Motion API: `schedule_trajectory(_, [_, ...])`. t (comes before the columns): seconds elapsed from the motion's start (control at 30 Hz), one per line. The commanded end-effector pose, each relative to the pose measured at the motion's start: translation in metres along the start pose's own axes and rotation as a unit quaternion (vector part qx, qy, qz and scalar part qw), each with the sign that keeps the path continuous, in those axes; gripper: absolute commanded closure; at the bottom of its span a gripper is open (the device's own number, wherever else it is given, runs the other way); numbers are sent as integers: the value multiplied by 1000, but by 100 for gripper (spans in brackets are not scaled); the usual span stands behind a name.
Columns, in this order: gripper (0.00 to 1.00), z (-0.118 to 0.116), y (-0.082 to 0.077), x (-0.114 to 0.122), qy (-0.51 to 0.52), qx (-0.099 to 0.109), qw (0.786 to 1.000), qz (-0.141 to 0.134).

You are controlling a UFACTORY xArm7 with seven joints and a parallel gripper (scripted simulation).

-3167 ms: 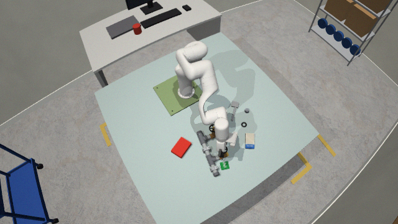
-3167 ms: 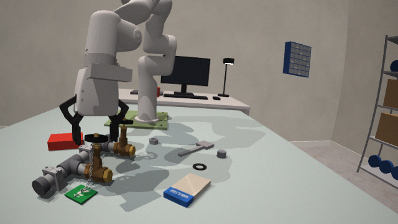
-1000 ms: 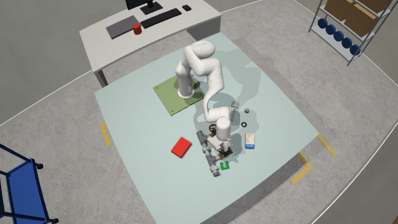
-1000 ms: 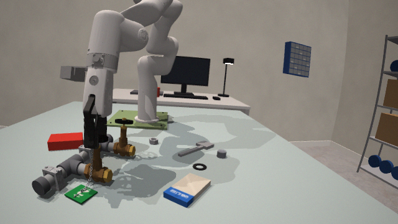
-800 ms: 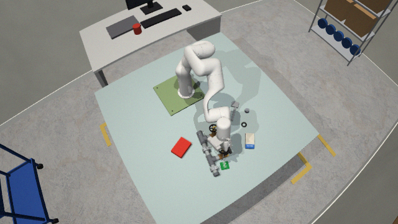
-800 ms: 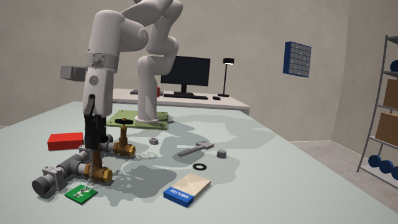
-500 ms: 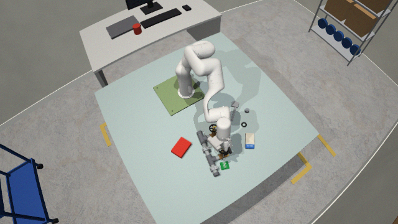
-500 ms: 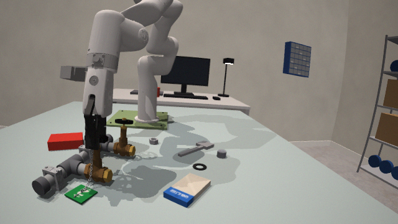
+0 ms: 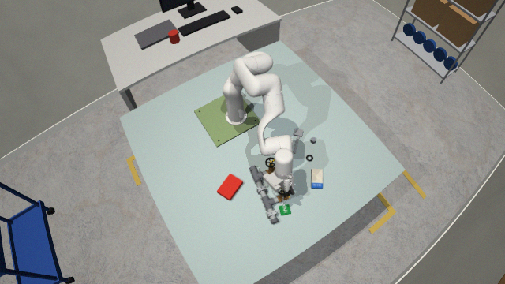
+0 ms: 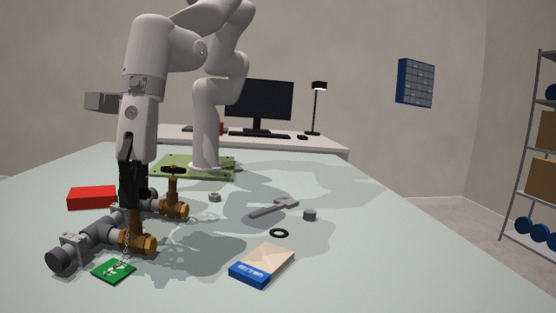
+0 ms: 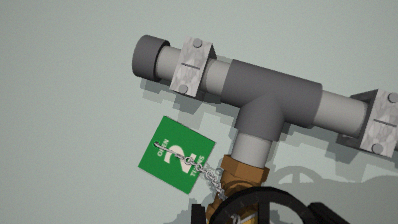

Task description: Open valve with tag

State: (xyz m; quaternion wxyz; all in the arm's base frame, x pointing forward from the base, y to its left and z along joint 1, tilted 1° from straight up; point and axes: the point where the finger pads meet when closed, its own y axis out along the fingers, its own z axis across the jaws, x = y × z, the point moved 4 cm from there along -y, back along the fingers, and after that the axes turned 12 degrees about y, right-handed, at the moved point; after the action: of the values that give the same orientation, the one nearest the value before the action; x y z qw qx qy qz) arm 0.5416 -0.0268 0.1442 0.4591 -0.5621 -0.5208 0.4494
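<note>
A grey pipe lies on the table with two brass valves branching off it. The near valve carries a chain to a green tag that reads "2" in the wrist view. My gripper points straight down over this valve and is shut on its black handwheel, whose rim shows at the bottom of the wrist view. The far valve stands upright with its black handwheel free. In the overhead view the gripper covers the tagged valve, with the tag just in front.
A red block lies behind the pipe. A blue and beige box, a black washer, a grey cap, a grey wrench and a nut lie to the right. The arm's green base plate is behind.
</note>
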Motion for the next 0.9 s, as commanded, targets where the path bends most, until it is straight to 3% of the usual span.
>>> schedule_trajectory(0.0, [100,-1,-2,0,-14,-2,1000,0])
schedule_trajectory(0.3, [100,-1,-2,0,-96,-2,995,0])
schedule_trajectory(0.6, [100,-2,-2,0,-234,-2,972,0])
schedule_trajectory(0.87, [100,-2,-2,0,-410,-1,912,3])
